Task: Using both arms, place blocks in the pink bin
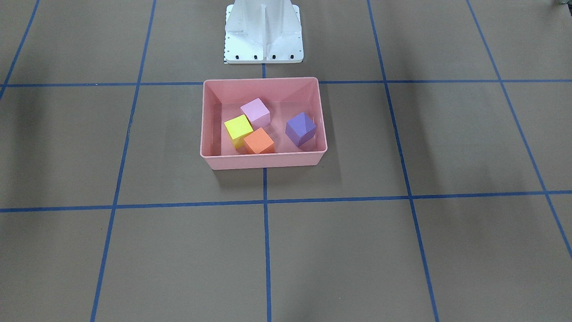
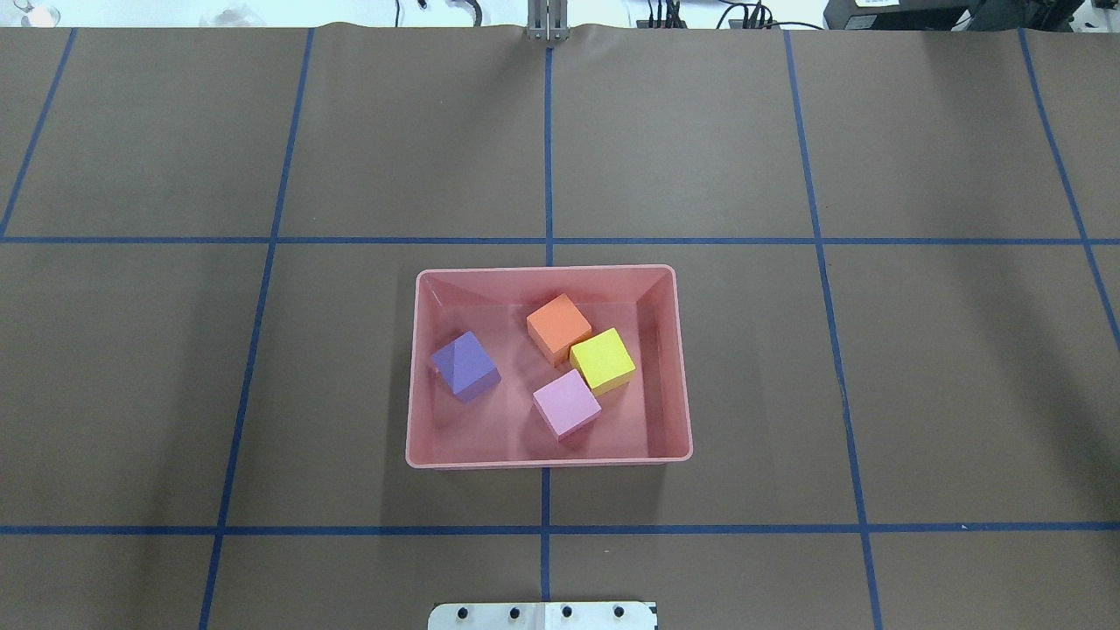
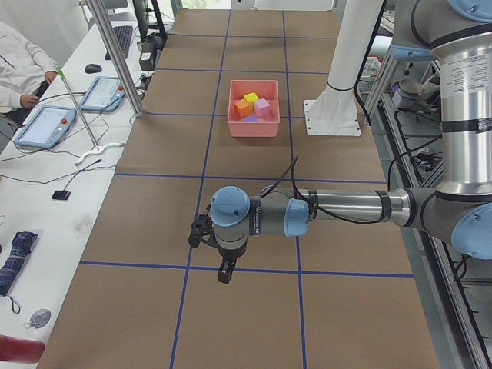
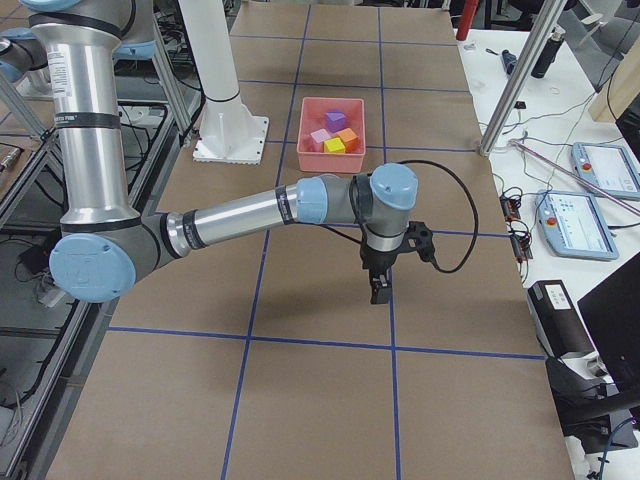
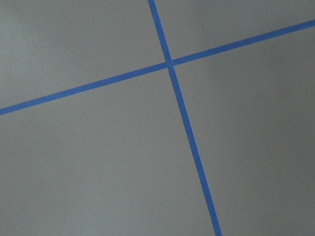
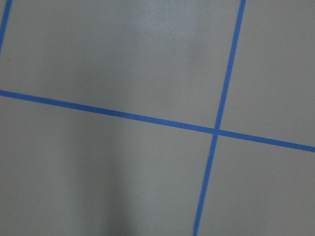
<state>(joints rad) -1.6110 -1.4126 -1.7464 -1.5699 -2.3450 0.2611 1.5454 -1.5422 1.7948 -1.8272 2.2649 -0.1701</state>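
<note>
The pink bin (image 2: 682, 385) stands at the table's middle, near the robot's base. All four blocks lie inside it: the purple block (image 2: 465, 365), the orange block (image 2: 558, 325), the yellow block (image 2: 602, 359) and the light pink block (image 2: 566, 403). The bin also shows in the front view (image 1: 263, 160). My left gripper (image 3: 224, 273) shows only in the left side view, far from the bin over bare table. My right gripper (image 4: 379, 290) shows only in the right side view, also far from the bin. I cannot tell whether either is open or shut.
The white base pedestal (image 1: 263, 33) stands just behind the bin. Brown paper with blue tape lines (image 2: 547, 157) covers the table. Benches with tablets (image 3: 46, 123) and cables run along the far side. Both wrist views show only paper and tape.
</note>
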